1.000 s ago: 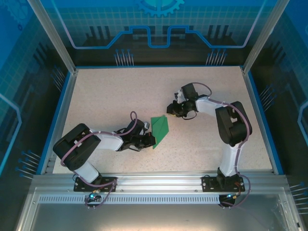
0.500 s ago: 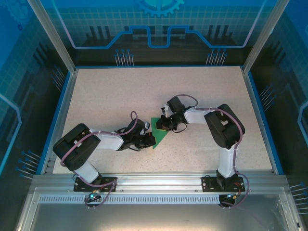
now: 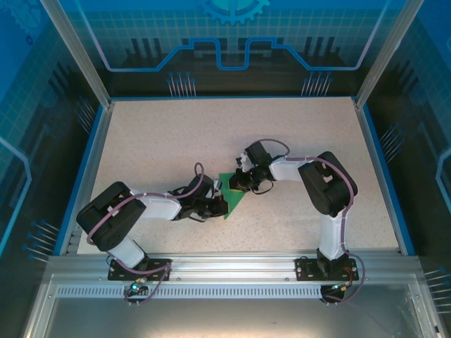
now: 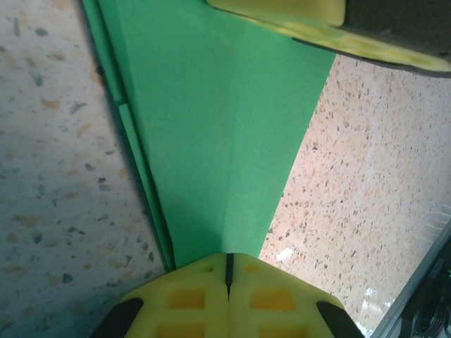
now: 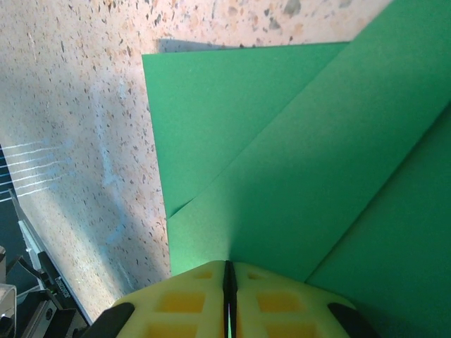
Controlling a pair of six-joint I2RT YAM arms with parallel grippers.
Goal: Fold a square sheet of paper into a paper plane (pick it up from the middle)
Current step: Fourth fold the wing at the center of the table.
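The big speckled table [image 3: 176,134] has a blue rim [image 3: 88,169] along its sides, and most of its top is bare, with lots of room at the far side and out to the left and right. The left arm [image 3: 134,211] lies low and reaches in toward the middle. The right arm [image 3: 328,183] bends over and reaches in from the other side. Between them, near the middle of the table and well away from every rim, sits the green paper [image 3: 232,196]. It is folded into a pointed shape, with the wide part toward the far side and the tip toward the near side. The left gripper [image 3: 217,204] is pinched tight on the paper's left edge; in its wrist view its yellow fingers [image 4: 190,296] press together and a crease runs up from them. Thin layered edges show along one side there. The right gripper [image 3: 236,184] is also closed, with its fingers on the paper, in from the far edge. In its wrist view a flap's slanted edge lies over a lower layer, whose square corner [image 5: 144,56] pokes out onto the table.
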